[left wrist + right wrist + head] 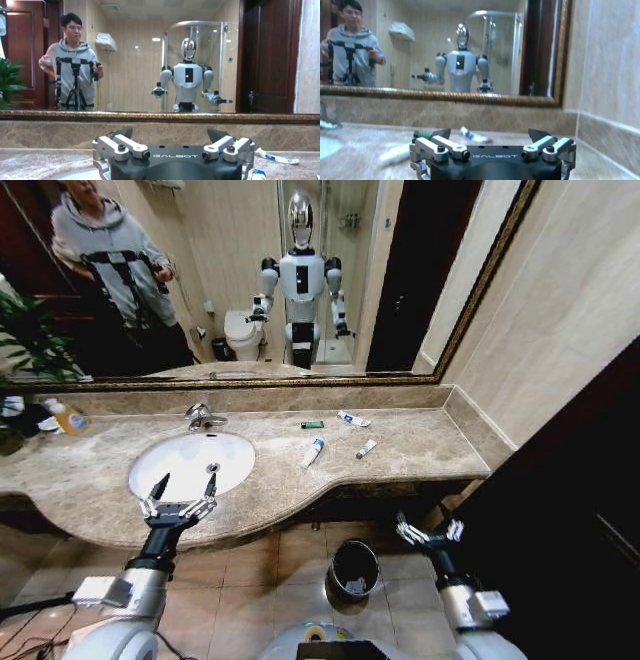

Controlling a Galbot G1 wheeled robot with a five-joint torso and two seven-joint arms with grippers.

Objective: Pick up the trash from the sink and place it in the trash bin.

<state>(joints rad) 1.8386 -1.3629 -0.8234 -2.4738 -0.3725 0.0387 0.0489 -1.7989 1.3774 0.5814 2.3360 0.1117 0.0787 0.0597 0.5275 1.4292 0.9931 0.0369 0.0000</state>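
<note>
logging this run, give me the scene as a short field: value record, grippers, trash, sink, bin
left gripper: open, over the counter's front edge by the sink
right gripper: open, low, off the counter's right end
trash: green packet, white tube, second tube and third tube, all on the marble counter right of the basin, none held
sink: white oval basin, no trash seen inside
trash bin: on the floor tiles below the counter, between the arms
pump bottle: counter's far left
</note>
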